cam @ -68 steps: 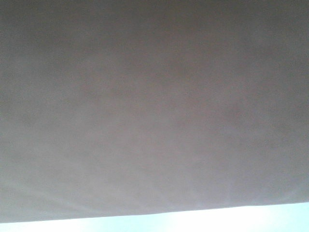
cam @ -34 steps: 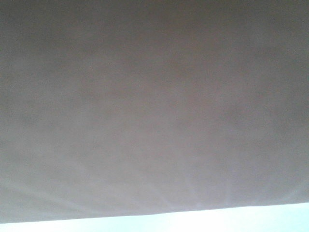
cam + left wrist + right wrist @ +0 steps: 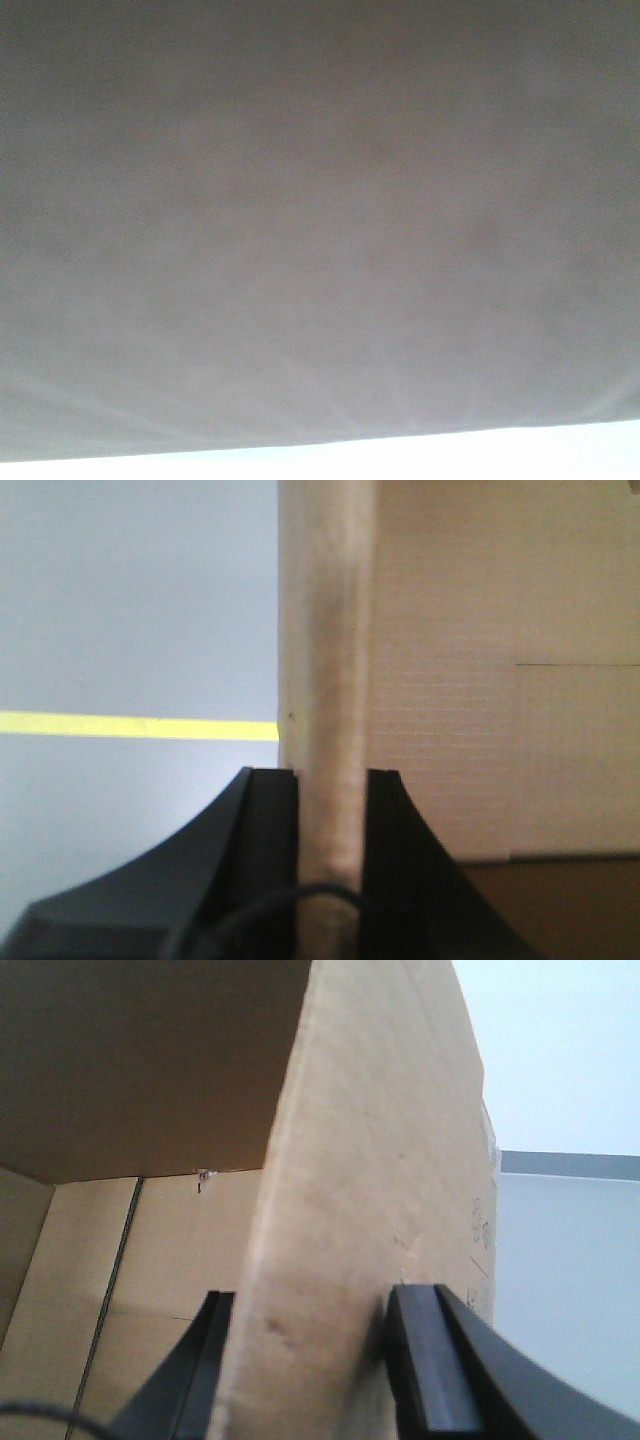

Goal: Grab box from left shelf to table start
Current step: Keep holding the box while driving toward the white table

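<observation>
front view: the box [image 3: 320, 220] is filling nearly the whole frame as a blurred brown-grey face, leaving only a white strip [image 3: 420, 460] glowing along the bottom edge.

left wrist view: a pale grey floor [image 3: 130, 600] is showing at left, with a yellow line [image 3: 130, 725] crossing it. the left claw [image 3: 333, 800] is clenching a box wall edge-on at centre.

right wrist view: a pale surface [image 3: 560, 1290] is lying at right. the right claw [image 3: 312, 1300] is pinching another box wall, the open inside showing at left.
</observation>
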You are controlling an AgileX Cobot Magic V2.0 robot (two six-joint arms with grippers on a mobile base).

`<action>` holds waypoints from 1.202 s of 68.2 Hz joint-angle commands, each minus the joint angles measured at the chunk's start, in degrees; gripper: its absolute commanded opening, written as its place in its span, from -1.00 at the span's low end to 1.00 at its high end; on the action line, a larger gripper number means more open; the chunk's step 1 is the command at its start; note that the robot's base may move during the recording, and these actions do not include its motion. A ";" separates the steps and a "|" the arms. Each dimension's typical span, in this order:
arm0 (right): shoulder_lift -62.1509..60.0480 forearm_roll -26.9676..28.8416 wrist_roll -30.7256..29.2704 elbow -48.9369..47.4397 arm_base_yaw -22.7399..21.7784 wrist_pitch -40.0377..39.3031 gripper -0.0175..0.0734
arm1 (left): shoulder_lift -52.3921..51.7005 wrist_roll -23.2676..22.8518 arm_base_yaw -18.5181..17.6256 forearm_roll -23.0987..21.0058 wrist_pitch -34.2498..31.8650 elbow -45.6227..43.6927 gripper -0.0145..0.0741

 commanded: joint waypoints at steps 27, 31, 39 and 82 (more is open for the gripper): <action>0.88 -1.55 0.26 -1.63 -0.22 -7.75 -0.49 | 0.47 -0.19 -0.32 2.90 2.03 -0.52 -0.90; 0.88 -1.55 0.26 -1.63 -0.22 -7.75 -0.49 | 0.47 -0.19 -0.32 2.90 2.03 -0.52 -0.90; 0.88 -1.55 0.26 -1.63 -0.22 -7.81 -0.49 | 0.47 -0.19 -0.32 2.90 2.03 -0.52 -0.90; 0.93 -1.55 0.26 -1.63 -0.27 -7.82 -0.49 | 0.47 -0.19 -0.32 2.79 2.03 -0.52 -0.90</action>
